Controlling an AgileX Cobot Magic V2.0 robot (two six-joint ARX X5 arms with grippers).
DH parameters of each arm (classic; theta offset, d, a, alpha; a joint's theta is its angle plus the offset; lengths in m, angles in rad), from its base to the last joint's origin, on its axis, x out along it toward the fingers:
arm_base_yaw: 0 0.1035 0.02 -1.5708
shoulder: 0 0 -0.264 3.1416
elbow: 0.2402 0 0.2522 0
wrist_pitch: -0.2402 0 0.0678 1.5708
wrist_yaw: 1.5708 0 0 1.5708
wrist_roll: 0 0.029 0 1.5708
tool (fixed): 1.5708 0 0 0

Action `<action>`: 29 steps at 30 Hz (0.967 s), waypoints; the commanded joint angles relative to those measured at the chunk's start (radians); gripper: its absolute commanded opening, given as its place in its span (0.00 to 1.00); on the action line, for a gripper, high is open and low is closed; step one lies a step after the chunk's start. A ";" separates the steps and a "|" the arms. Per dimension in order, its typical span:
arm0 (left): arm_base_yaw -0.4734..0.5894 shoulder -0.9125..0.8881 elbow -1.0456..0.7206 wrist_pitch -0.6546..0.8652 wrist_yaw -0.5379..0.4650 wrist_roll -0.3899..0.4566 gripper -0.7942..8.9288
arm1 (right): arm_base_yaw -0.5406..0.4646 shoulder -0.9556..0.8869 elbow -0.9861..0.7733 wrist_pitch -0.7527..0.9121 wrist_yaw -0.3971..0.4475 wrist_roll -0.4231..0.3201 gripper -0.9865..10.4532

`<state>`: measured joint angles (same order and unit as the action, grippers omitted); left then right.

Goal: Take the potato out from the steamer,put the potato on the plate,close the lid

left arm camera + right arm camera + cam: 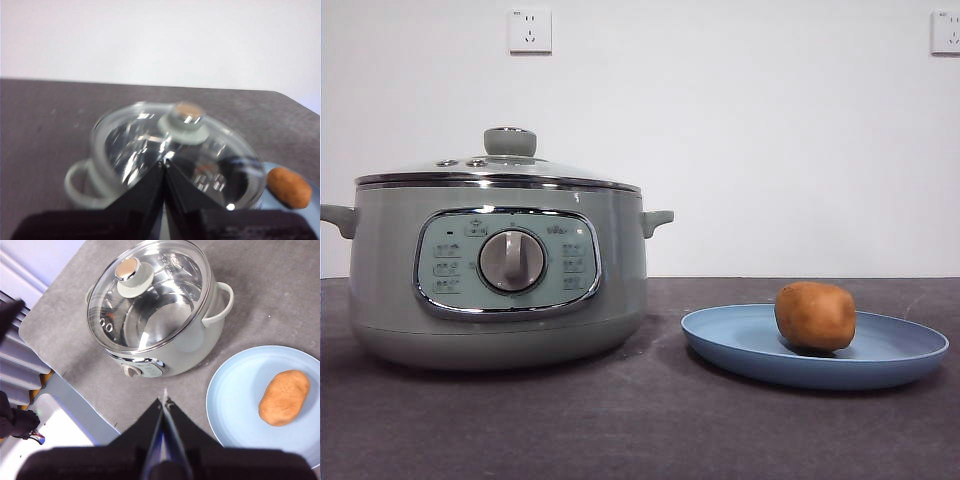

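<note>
Potato [815, 315] rests on plate [880, 365]; lid [500, 170] seated on steamer [390, 270]; my left gripper [164, 162] and right gripper [164, 401] both pressed together, empty.

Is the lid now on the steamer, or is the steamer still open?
It is shut. The glass lid sits level on the steamer, its chrome rim meeting the pot's rim all around, and neither gripper is touching it.

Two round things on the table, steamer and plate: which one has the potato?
The plate: the potato lies on its light-blue surface. The steamer beside it is shut under its glass lid, nothing orange inside.
</note>
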<state>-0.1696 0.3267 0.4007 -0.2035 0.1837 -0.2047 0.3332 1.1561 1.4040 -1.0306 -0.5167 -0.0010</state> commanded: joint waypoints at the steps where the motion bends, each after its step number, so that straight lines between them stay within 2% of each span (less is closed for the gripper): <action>1: 0.027 -0.081 -0.105 0.020 -0.010 -0.032 0.08 | 0.000 0.000 -0.004 0.004 0.000 -0.009 0.08; 11: 0.074 -0.241 -0.366 0.234 -0.025 -0.095 0.08 | -0.001 0.000 -0.004 0.004 0.000 -0.009 0.09; 15: 0.074 -0.269 -0.397 0.209 -0.028 -0.101 0.08 | 0.000 0.000 -0.004 0.004 0.000 -0.009 0.08; 22: 0.097 -0.321 -0.397 0.070 -0.080 -0.108 0.08 | -0.001 0.000 -0.004 0.004 0.000 -0.009 0.08; 29: 0.105 -0.325 -0.397 0.027 -0.060 -0.132 0.08 | 0.000 0.000 -0.004 0.004 0.000 -0.009 0.08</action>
<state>-0.0677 0.0048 0.0170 -0.1783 0.1165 -0.3199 0.3332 1.1561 1.4040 -1.0306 -0.5167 -0.0010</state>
